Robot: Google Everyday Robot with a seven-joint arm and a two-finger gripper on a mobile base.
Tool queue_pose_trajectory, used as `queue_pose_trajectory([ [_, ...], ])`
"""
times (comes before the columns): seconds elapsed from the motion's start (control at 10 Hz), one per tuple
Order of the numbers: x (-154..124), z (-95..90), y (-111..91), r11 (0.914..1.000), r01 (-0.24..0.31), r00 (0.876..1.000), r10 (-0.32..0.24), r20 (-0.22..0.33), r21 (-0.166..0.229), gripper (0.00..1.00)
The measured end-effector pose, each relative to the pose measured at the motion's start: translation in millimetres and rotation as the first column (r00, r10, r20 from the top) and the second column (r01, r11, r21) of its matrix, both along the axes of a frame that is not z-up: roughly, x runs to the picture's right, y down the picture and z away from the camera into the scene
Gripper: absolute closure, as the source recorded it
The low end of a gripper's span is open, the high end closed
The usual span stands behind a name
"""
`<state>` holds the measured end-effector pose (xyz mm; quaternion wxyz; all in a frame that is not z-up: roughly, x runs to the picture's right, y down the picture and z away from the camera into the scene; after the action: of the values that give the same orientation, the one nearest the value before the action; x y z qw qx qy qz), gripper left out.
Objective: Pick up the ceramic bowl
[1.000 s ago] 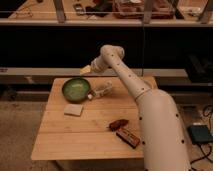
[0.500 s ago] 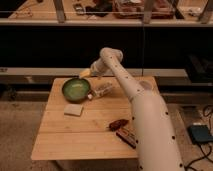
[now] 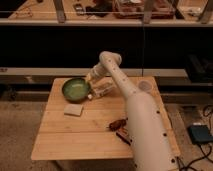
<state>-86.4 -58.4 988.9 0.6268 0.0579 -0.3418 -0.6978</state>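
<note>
1. The bowl [image 3: 76, 89] sits at the back-left part of the table [image 3: 85, 142] as the camera sees it. It's upright with the green inside facing up, and there's nothing in it that I can make out.
2. The gripper [image 3: 91, 79] is right at the bowl's right-hand edge (camera right), hanging off the arm [image 3: 111, 60], whose elbow bends above the back of the table. So the bowl lies camera-left of the gripper and pretty much right up against it. I can't say for sure whether it's touching the rim.
3. How far open the gripper is, or whether it has hold of the rim, I honestly can't tell from here. Not going to guess.
4. There's only one arm, so no question of which is nearer. The bowl is round too, so there's no long axis to line up with. The wall nearest the gripper is the right-hand one.
5. My read is this is the reach-for-the-bottle step. The bowl isn't lifted yet and looks flat on the wood.
6. One thing to watch: the bottle [image 3: 103, 90] lies just beside the bowl on that same right side, just below the gripper in the view. Tight spot. The pale pad [image 3: 73, 109] in front of the bowl and the cup [image 3: 145, 86] further right look out of the way.
</note>
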Motion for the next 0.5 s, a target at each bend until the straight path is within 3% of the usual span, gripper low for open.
queue_pose_trajectory([
  [0.3,7,15.8,1,0.9965,0.073,0.996,-0.071,-0.058,0.040,0.52],
  [0.5,3,20.0,4,0.9939,0.100,0.993,-0.097,-0.071,0.045,0.52],
])
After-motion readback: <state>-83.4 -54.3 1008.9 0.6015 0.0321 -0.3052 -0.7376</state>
